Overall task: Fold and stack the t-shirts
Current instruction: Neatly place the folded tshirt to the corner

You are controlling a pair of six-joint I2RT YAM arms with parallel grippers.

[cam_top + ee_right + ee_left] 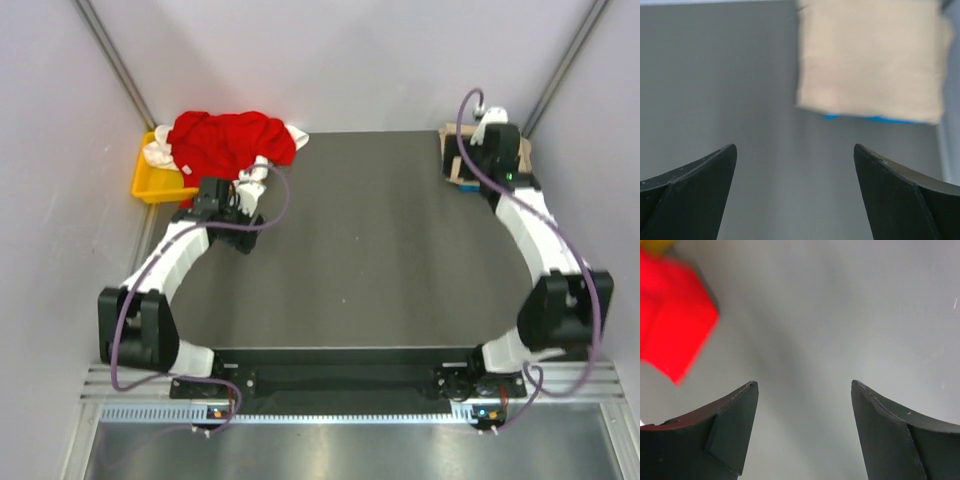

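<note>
1. We see a large, crumpled red cloth t-shirt [230, 140] heaped at the far-left corner of the dark grey flat surface [370, 250]. It spills past the surface's left edge over a yellow plastic tray [148, 185].
2. White cloth [158, 152] pokes out from under the red heap beyond the surface's left edge. More white shows at the heap's other end, along the surface's far edge. We cannot tell whether this is one garment.
3. A beige cloth t-shirt [870, 60], folded into a flat square, lies at the far-right corner of the surface. It rests on a bright blue cloth t-shirt [880, 119], of which only a thin strip shows below the beige edge.
4. The left arm [170, 255] reaches toward the surface's far-left corner. Its jaws are released, standing wide apart with nothing between them, near the red heap. In the wrist view the red cloth is a blur off to one side, clear of both jaws.
5. The right arm [545, 230] reaches to the surface's far-right corner. Its jaws are also released, spread wide and empty, with the folded beige square ahead of them and untouched. From above, this arm's wrist hides part of that stack.
</note>
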